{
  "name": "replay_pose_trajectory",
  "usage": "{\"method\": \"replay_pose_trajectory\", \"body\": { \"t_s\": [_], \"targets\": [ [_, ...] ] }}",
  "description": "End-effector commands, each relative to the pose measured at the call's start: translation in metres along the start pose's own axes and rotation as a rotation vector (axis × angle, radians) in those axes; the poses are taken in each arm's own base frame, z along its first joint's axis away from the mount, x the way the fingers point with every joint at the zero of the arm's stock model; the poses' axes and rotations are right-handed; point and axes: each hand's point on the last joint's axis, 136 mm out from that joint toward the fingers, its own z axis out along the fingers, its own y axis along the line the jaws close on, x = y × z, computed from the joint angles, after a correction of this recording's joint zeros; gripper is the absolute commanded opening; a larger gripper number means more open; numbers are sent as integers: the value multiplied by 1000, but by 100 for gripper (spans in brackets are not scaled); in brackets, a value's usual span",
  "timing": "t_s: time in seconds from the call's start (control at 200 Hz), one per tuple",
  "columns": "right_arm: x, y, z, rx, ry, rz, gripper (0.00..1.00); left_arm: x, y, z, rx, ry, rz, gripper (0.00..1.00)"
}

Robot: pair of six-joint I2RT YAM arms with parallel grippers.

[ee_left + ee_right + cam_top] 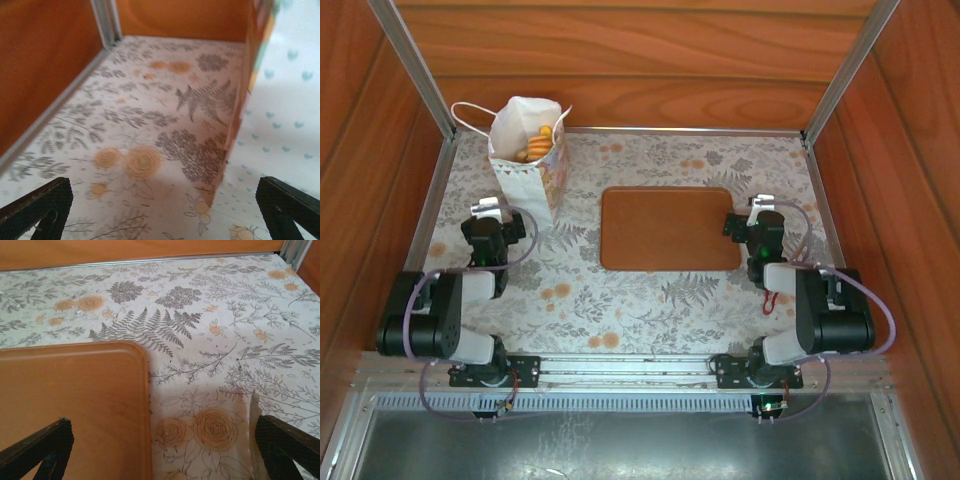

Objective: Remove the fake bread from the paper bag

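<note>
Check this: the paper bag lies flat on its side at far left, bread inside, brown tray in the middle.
Not flat: the paper bag stands upright, as the top view shows. The bread is inside it, and the brown tray is in the middle.

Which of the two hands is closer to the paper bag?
The left hand, right beside the paper bag. The right hand sits farther off, at the right edge of the brown tray.

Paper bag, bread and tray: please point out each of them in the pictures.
paper bag (538, 178), top view, on its flowered front side.
bread (535, 143), top view, on the yellow pieces inside the bag's mouth.
tray (670, 228), top view, on its bare middle.
</note>
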Motion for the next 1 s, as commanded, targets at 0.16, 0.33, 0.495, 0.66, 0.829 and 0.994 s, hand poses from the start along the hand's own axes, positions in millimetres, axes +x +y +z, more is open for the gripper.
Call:
{"method": "replay_pose_trajectory", "body": {
  "t_s": [0.16, 0.33, 0.495, 0.66, 0.829, 0.994],
  "targets": [
    [-30, 13, -21, -81, 91, 85, 100, -19, 44, -37, -187, 17, -172, 100],
    [-45, 50, -35, -276, 254, 281, 100, -44, 43, -53, -164, 33, -319, 100],
    [-52, 104, -49, -600, 360, 417, 99, -71, 16, -66, 73, 89, -472, 100],
    [-30, 132, -48, -663, 556, 473, 84, -113, 20, -82, 123, 110, -549, 100],
    [6, 166, -56, -671, 714, 413, 80, -141, 28, -88, 80, 283, -530, 100],
    [17, 196, -64, -718, 779, 378, 77, -185, 4, -65, 253, 333, -576, 100]
  ]
}}
